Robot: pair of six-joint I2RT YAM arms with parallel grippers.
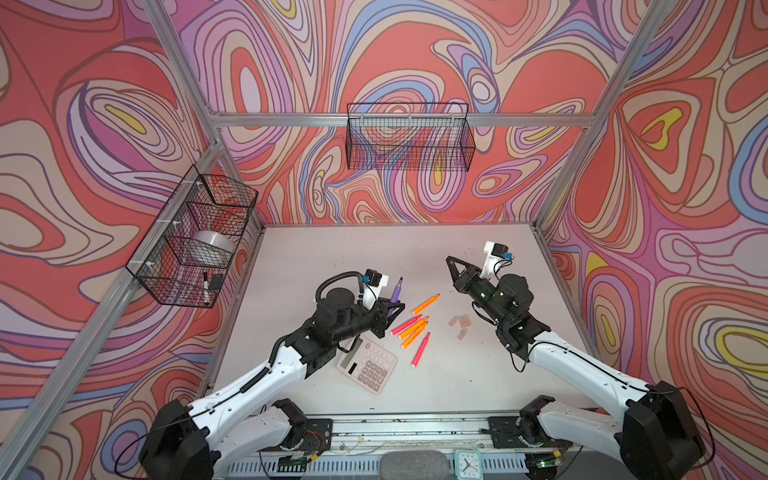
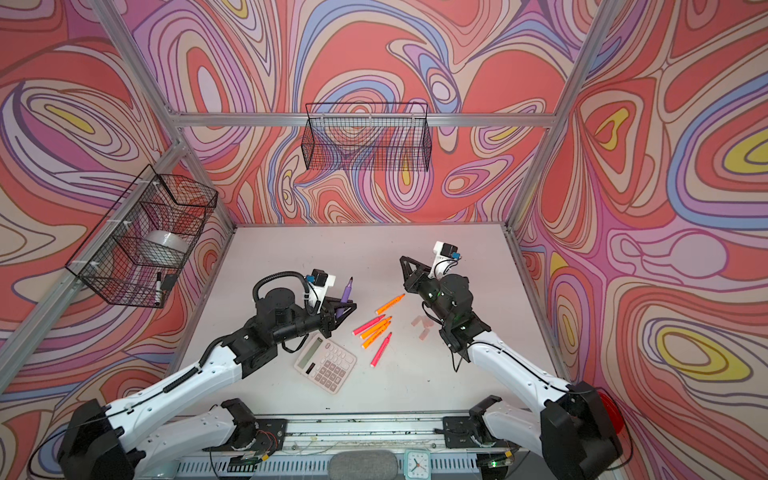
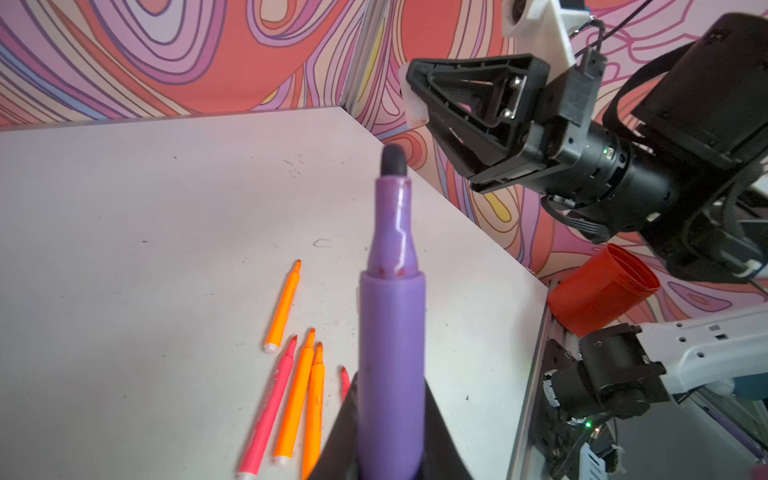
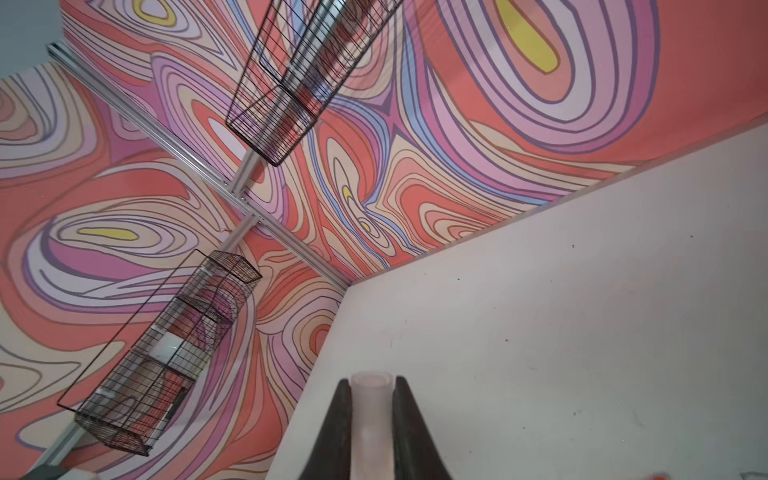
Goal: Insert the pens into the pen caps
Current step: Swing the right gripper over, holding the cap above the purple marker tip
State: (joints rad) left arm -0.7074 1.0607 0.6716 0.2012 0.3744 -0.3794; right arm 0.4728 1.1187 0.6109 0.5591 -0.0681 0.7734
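My left gripper (image 1: 392, 309) (image 3: 390, 399) is shut on the purple pen (image 1: 396, 291) (image 3: 390, 316), held above the table with its dark tip pointing up and away. My right gripper (image 1: 451, 262) (image 4: 371, 382) is shut on a pale translucent pen cap (image 4: 371, 415) (image 3: 415, 109), raised over the table's right side, its open end forward. Several orange and pink pens (image 1: 413, 328) (image 2: 376, 328) lie uncapped on the table between the arms. A few loose pen caps (image 1: 459, 322) (image 2: 422, 323) lie just right of them.
A pink calculator (image 1: 368, 365) lies near the left arm's forearm. Wire baskets hang on the back wall (image 1: 409, 137) and the left wall (image 1: 195, 237); the left one holds a black-and-white marker (image 1: 205, 286). A red cup (image 3: 602, 291) sits past the table's right edge.
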